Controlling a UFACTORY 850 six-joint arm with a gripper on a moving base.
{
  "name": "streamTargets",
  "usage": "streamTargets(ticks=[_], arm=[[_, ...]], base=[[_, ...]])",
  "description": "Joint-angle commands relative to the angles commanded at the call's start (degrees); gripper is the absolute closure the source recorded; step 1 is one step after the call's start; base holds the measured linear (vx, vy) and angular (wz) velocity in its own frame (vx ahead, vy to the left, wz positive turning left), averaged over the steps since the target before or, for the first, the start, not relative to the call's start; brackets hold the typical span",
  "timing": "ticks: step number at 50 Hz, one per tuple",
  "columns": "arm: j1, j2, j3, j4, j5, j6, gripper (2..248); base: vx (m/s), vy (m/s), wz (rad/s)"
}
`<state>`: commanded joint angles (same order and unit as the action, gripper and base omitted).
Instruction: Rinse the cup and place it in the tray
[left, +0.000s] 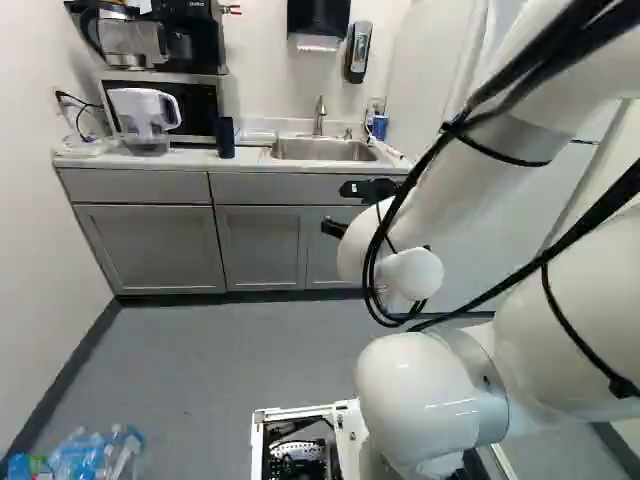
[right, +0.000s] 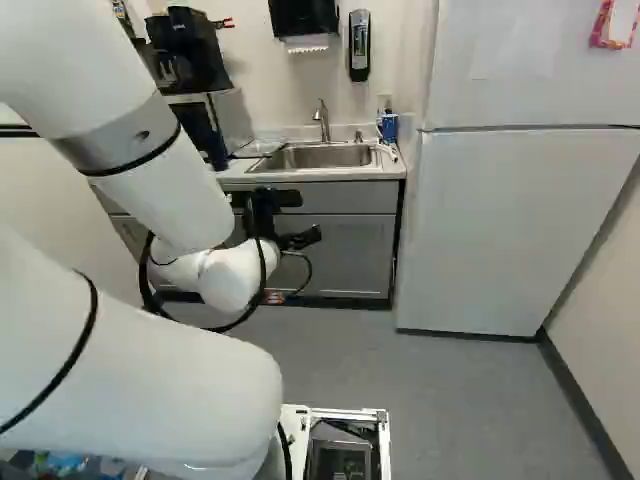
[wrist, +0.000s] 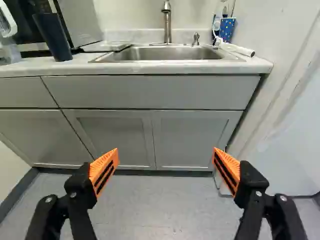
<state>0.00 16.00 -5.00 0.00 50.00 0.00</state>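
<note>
White refrigerator (right: 510, 230) fills much of the right base view, right of the grey cabinets (left: 140, 240) and their pale countertop (wrist: 150, 68). White too is the arm (right: 160, 185), reaching toward the cabinets; its gripper (right: 310, 216) has its jaws wide apart, orange pads (wrist: 104, 170) facing each other. Set into the countertop is the steel sink (left: 322, 150). A clear-bodied pitcher (left: 145, 115) stands before the microwave (left: 192, 100). Next comes a flat tray (wrist: 106, 46) beside the sink — and just beyond its other side, the dark cup (wrist: 52, 37), on the countertop near the microwave.
</note>
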Motion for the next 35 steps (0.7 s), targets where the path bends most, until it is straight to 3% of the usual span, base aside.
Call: streamTargets(ticks=[35], arm=[[0.0,-0.01,-0.09,0.0,0.0,0.0,3]], base=[[0.0,0.0,0.0]])
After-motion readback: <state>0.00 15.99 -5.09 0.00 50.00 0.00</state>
